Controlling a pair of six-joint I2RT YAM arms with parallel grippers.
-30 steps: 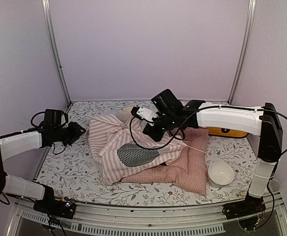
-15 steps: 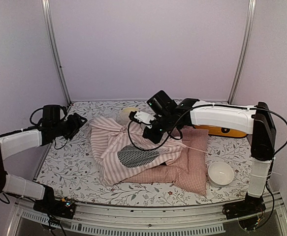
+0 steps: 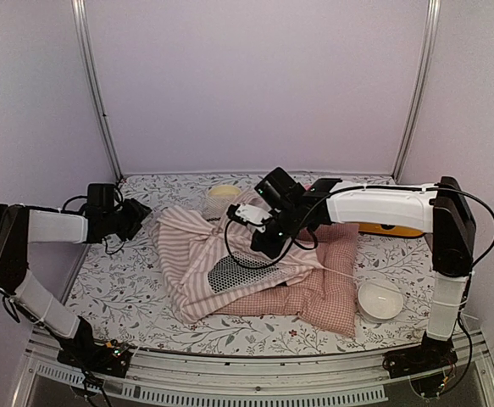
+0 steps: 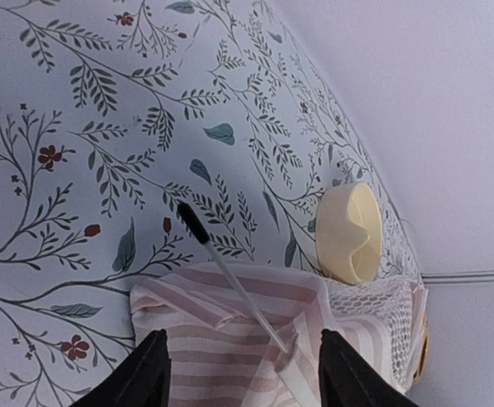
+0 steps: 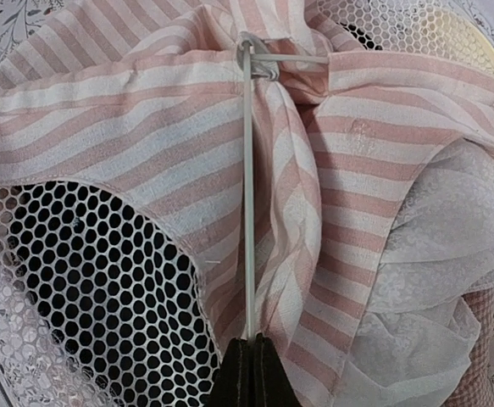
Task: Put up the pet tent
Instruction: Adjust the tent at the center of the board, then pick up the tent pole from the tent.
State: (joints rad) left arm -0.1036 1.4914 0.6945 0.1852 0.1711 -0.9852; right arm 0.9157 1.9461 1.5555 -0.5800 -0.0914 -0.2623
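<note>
The pet tent (image 3: 221, 254) lies flat and crumpled in the middle of the worktop (image 3: 119, 297). Part of it rests on the pink checked cushion (image 3: 323, 292). It is not standing up yet.

My right claw (image 5: 248, 346) is pinched tight on the end of a thin white pole (image 5: 248, 195). The pole runs up to a knot of striped cloth, right beside the black mesh window (image 5: 86, 280). My left claw (image 4: 245, 373) is spread wide and holds nothing. It hangs just beside the tent's left edge, where a pole with a black tip (image 4: 221, 263) sticks out onto the worktop.

I think the white pole could slip out of my right claw, because it is so thin and I only have its end. If I push too hard, it might bend a lot or snap. Nothing holds the tent down, so a pull could drag the whole tent along and not lift it. Then it could bump the cream bowl (image 3: 223, 197) at its far edge. The cloth could also catch on the pole and bunch up.
</note>
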